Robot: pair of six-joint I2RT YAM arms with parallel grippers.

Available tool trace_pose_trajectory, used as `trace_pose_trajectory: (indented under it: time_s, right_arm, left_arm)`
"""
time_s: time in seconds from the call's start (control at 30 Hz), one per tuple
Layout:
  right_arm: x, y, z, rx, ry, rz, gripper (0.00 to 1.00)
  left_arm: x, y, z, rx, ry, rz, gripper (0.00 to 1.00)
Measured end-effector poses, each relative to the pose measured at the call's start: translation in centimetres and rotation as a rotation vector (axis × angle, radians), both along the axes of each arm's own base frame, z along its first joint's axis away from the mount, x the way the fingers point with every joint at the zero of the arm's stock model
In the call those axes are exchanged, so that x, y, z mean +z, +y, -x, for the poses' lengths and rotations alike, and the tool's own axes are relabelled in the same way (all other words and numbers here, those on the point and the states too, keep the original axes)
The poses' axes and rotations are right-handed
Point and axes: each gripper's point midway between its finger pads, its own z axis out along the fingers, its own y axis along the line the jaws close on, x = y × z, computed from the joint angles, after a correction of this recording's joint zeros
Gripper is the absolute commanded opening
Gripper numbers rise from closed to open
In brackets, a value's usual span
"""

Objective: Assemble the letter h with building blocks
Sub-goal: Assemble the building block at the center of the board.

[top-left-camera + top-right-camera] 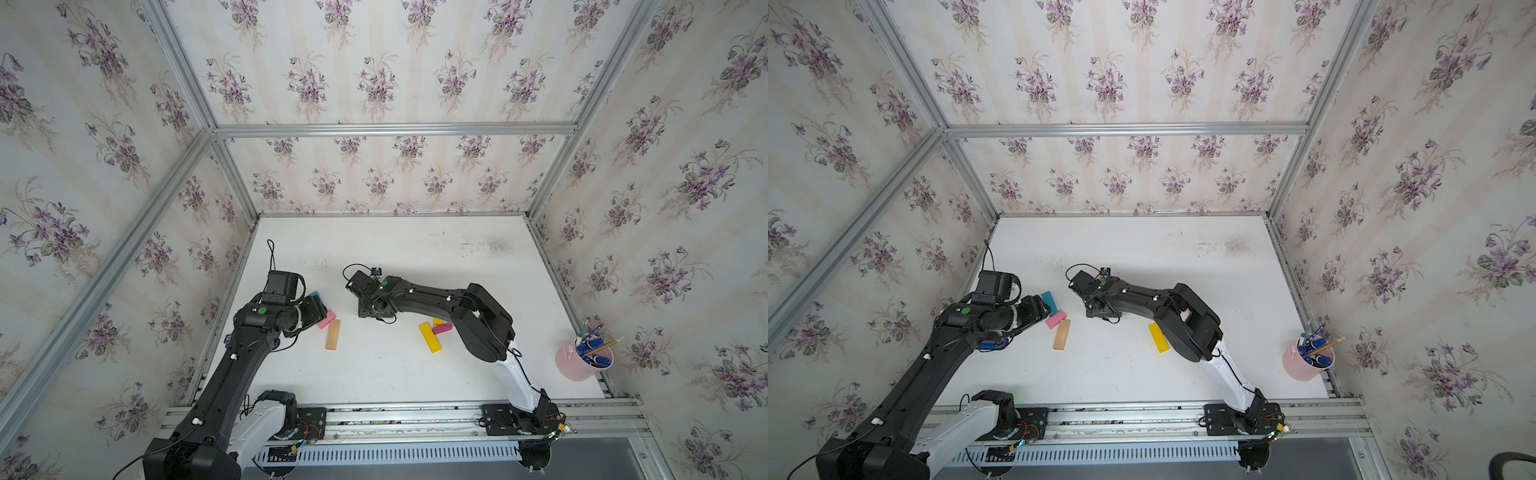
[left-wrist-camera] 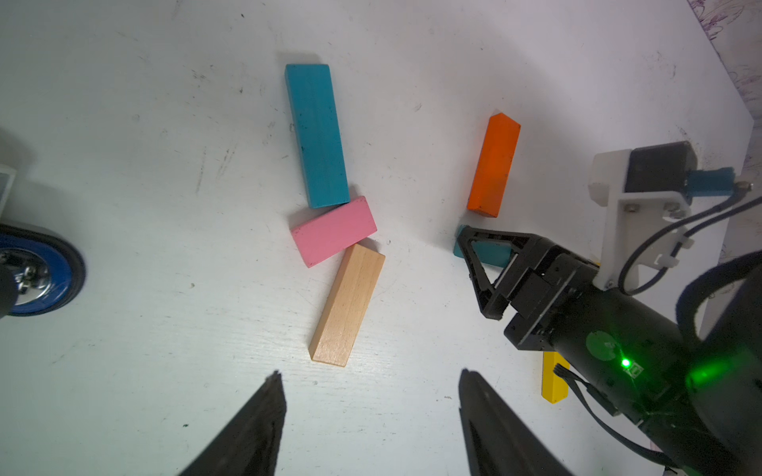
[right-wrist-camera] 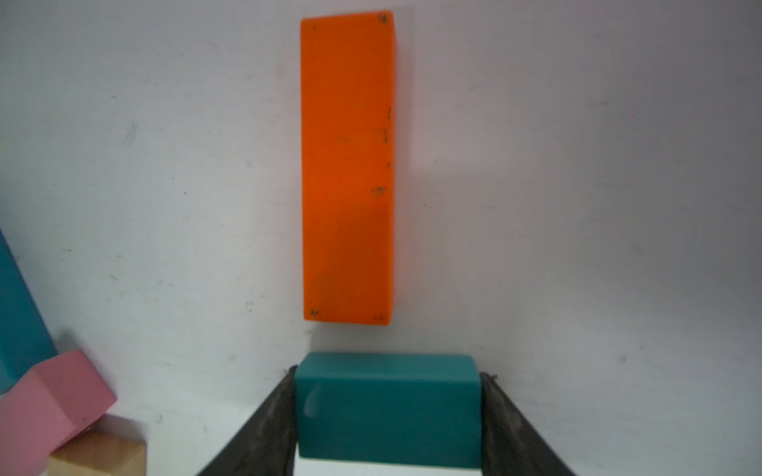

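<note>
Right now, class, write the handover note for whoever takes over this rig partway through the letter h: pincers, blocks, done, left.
Left pincer: open, empty, above the table by the plain wood block.
Right pincer: fingers flank the short teal block; gripping or not, I cannot tell.
Blocks: short teal lies just off one end of the orange block. The long teal block, pink block and plain wood touch in a loose chain. The yellow block and magenta block lie by the right arm.
Done: no h yet.
Left: nearly the whole letter.
</note>
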Motion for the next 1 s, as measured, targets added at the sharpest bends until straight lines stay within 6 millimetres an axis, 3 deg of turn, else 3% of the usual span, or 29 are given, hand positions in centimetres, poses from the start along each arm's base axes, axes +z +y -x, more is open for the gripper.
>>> trace_pose_trajectory:
  time_s: [0.27, 0.87, 1.0]
  right_arm:
    - [-0.01, 0.0, -0.08, -0.003, -0.002, 0.003, 0.56]
    - [-0.09, -0.13, -0.91, -0.025, -0.014, 0.006, 0.57]
    - [-0.09, -0.11, -0.91, -0.024, -0.013, 0.005, 0.62]
  left_arm:
    - [0.01, -0.03, 0.0, -0.001, 0.0, 0.003, 0.69]
    - [-0.15, -0.13, -0.23, -0.005, 0.01, 0.005, 0.69]
    - [-0.22, -0.17, -0.24, -0.006, 0.014, 0.006, 0.69]
